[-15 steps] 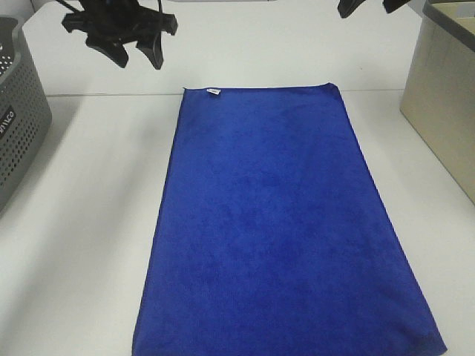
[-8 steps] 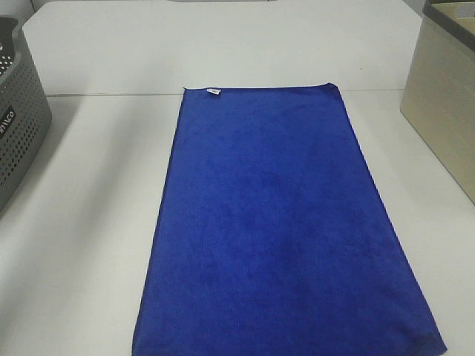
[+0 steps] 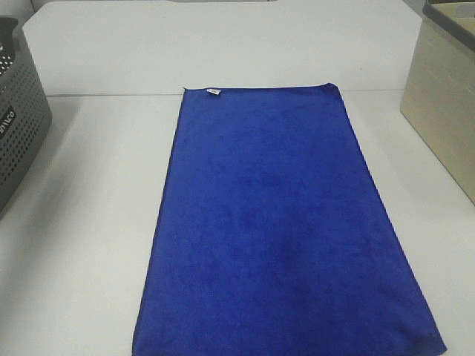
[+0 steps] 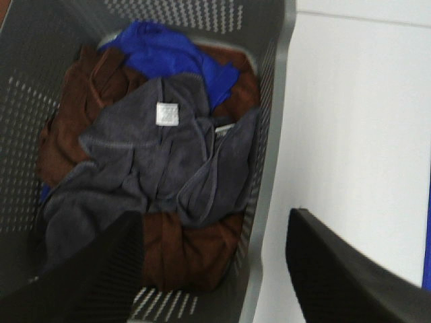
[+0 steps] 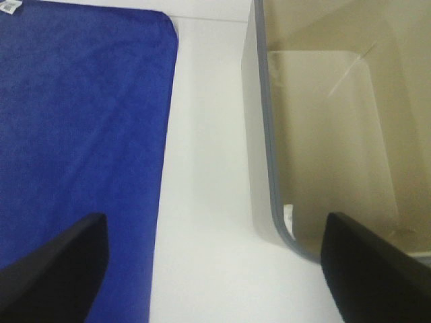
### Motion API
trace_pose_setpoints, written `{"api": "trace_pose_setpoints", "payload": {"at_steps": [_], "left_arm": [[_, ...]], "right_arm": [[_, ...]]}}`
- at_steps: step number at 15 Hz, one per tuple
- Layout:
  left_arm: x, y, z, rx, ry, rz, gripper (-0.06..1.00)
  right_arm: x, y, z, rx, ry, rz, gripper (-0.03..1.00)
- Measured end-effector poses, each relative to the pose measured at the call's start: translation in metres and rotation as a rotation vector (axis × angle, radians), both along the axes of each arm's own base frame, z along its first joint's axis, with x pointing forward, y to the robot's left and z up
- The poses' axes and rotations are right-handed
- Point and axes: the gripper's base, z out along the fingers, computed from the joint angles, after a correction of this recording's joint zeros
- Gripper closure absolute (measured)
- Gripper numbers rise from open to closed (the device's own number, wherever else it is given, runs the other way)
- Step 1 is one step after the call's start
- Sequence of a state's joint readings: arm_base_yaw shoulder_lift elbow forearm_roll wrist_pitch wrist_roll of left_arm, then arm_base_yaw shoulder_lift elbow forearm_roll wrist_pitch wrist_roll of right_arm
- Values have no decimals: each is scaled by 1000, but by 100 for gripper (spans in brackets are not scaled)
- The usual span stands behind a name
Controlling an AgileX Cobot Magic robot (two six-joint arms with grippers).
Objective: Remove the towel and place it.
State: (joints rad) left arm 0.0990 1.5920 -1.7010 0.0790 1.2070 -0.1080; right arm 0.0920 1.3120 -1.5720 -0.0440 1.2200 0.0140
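The towel (image 3: pixel 286 222) lies spread flat on the white table (image 3: pixel 89 222), long axis running away from the near edge, far edge straight along a seam line in the tabletop, near edge cut off by the frame. Small white tag (image 3: pixel 213 92) sits at the far left corner, print too small to read. Bare table on both sides of the cloth, wider strip on the left toward the grey basket (image 3: pixel 18 126), narrower strip on the right toward the beige bin (image 3: pixel 445 111). Neither container touches the towel. Far part of the table is open too.

Basket has perforated walls and white lettering on its side, partly cut off, reads something like "anco", not sure. Left wrist view looks down into it: a grey cloth (image 4: pixel 155 161) with a square white label (image 4: pixel 166 113), text unreadable, piled over brown cloth (image 4: pixel 188 249) and a blue cloth (image 4: pixel 168 54) at the back. Left gripper (image 4: pixel 222 269) hangs over the basket rim with fingers partly open, nothing between them.

Right wrist view: right gripper (image 5: pixel 215 269) hangs over the gap between the towel's rounded far right corner and the beige bin's wall, fingers wide apart, holding nothing. Bin interior plain, a small pale mark low on the inner wall, can't tell what it is
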Motion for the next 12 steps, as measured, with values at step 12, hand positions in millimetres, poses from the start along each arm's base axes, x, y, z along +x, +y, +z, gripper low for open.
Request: {"api": "trace_pose_setpoints", "payload": {"at_steps": [12], "left_arm": [[-261, -16, -39, 155, -232, 6, 36]], "right_arm": [[-205, -22, -61, 7, -193, -33, 17]]}}
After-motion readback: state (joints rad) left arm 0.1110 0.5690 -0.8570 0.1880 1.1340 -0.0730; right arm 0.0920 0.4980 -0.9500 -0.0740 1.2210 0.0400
